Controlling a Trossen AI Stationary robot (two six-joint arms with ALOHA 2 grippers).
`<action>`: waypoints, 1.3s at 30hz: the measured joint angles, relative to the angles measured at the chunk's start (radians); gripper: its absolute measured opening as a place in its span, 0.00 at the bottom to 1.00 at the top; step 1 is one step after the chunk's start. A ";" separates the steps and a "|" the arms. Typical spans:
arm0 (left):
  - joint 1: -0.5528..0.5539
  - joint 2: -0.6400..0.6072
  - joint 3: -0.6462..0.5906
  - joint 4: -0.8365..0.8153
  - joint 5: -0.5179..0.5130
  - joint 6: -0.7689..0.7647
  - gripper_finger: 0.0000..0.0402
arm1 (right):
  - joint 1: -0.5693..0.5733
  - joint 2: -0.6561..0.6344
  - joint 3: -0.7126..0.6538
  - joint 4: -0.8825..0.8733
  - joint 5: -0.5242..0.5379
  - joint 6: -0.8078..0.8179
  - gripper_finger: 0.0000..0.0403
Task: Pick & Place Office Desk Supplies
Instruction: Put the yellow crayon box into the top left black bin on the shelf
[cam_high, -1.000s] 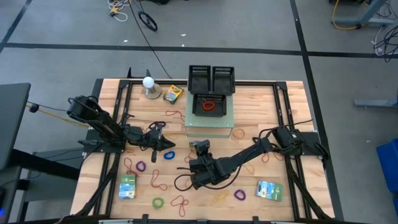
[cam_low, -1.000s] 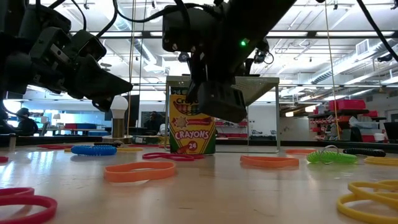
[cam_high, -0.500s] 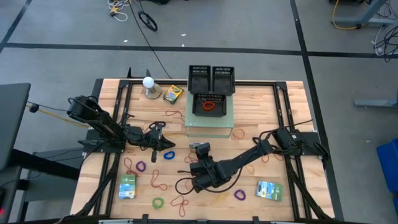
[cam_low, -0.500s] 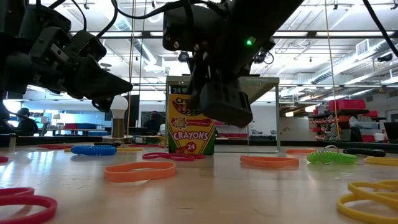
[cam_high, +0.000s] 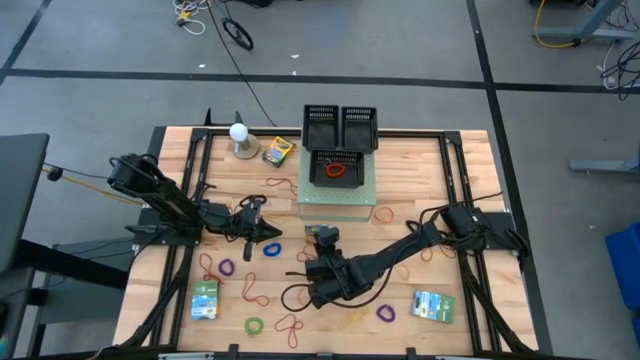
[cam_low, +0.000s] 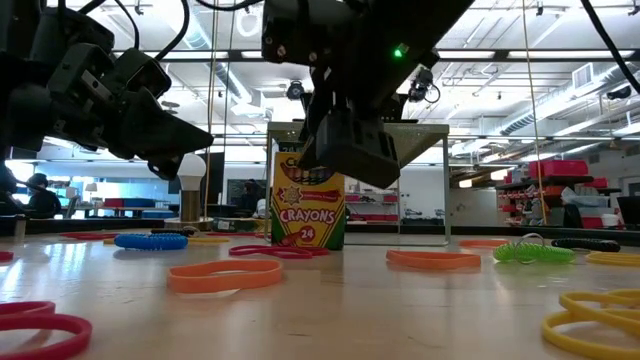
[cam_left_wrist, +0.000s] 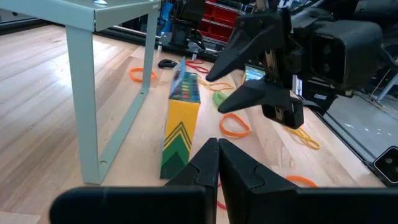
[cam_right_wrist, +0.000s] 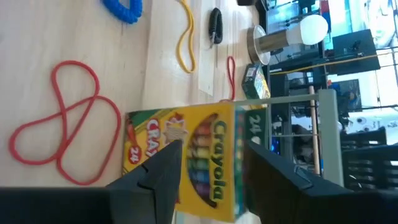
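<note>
the right gripper (cam_high: 322, 243) hangs over the middle of the table, just at six o'clock of the pale green stand (cam_high: 338, 203), with its jaws spread apart and empty; in its own wrist view the dark fingers (cam_right_wrist: 163, 169) frame a yellow crayon box (cam_right_wrist: 186, 157) without clearly pressing on it. that box stands upright on the wood, seen from table height as a tall yellow-green carton (cam_low: 308, 208) with the gripper's bulk just above and in front of it (whether a fingertip touches the top, i cannot tell). the left gripper (cam_high: 268, 229) waits at about nine o'clock of the box, clenched shut on nothing. rubber bands lie scattered all round, an orange one (cam_low: 225, 273) near the low camera and a red looped one (cam_right_wrist: 62, 124) just beside the box. the worry from here, as i judge it, is the box itself: it stands on its narrow end, so a finger brushing it as the arm lifts or turns could tip it flat. a second risk is a loose band catching on a fingertip and being dragged along. the black trays (cam_high: 340, 128) at twelve o'clock already hold something red (cam_high: 334, 170).
</note>
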 joint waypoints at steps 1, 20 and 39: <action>0.000 0.000 0.000 0.000 0.000 0.000 0.05 | 0.000 -0.002 0.000 0.001 0.001 0.000 0.45; 0.000 0.000 0.003 0.002 0.000 0.001 0.05 | 0.041 -0.145 0.000 -0.129 0.000 0.085 0.40; 0.002 0.000 0.088 -0.039 0.003 -0.084 0.05 | 0.069 -0.623 -0.699 0.404 -0.412 0.445 0.01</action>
